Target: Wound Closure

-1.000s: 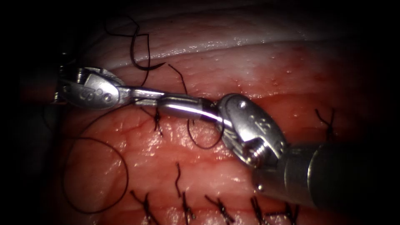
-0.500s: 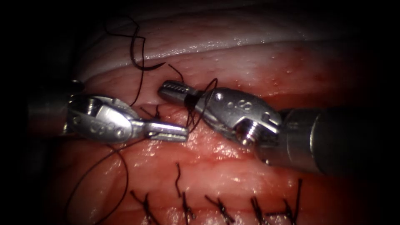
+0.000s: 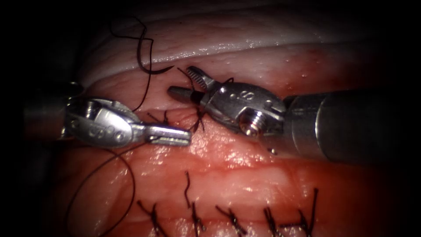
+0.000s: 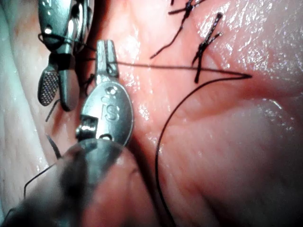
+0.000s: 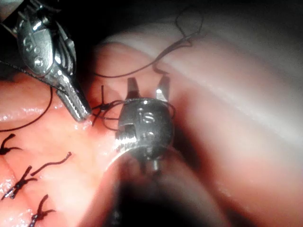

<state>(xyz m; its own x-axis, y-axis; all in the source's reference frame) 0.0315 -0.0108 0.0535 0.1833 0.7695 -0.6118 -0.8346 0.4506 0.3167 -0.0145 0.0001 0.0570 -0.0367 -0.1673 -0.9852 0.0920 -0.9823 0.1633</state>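
Observation:
My left tool lies to the left with its jaws shut on the thread, which runs taut across the tissue. My right tool comes in from the right with its jaws open and holds nothing. Thread is wrapped around the base of its jaws and runs down to a stitch in the tissue. A short thread tail lies just beside the open jaws. The dark curved needle rests free on the tissue above the left tool. In the right wrist view the open right tool faces the thread.
Several tied stitches with cut ends line the near edge. A slack loop of thread curls over the tissue at lower left. A pale ridge of tissue runs across the back. The left tool sits close beside the right one.
The right tool lifted off the left tool's jaws and moved up with thread wound round it, then opened its jaws. The left tool drew down and slightly right.

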